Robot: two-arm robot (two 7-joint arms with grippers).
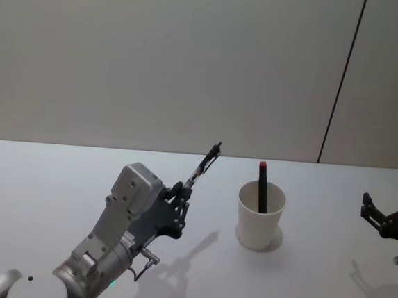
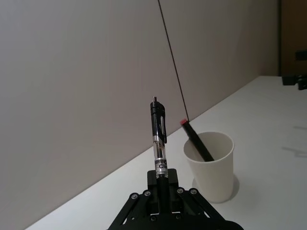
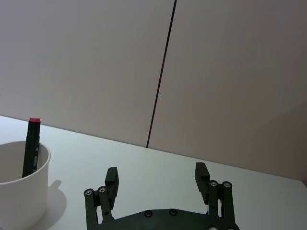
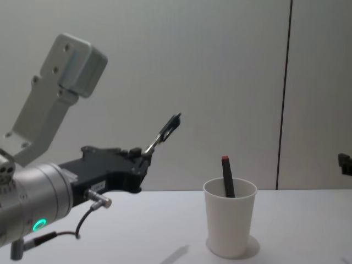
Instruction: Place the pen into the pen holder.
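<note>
clamping a black pen point(image 1: 204, 165) by its lower end, the left gripper point(image 1: 184, 188) hangs above the table point(image 1: 43, 177), just left of the white cup point(image 1: 257, 227), which holds a red-capped marker point(image 1: 262, 186). the right gripper point(image 3: 157, 176) sits spread open at far right.

A plain pale wall point(image 1: 158, 62) stands behind a white table point(image 1: 43, 177). A thin dark line point(image 1: 342, 78) runs down the wall on the right. Soft grey shadows point(image 1: 201, 248) lie on the table.

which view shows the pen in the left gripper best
Left wrist view: the pen stands close up, clip and label plain, clamped in the left gripper. Head and chest views show it small and slanted.
</note>
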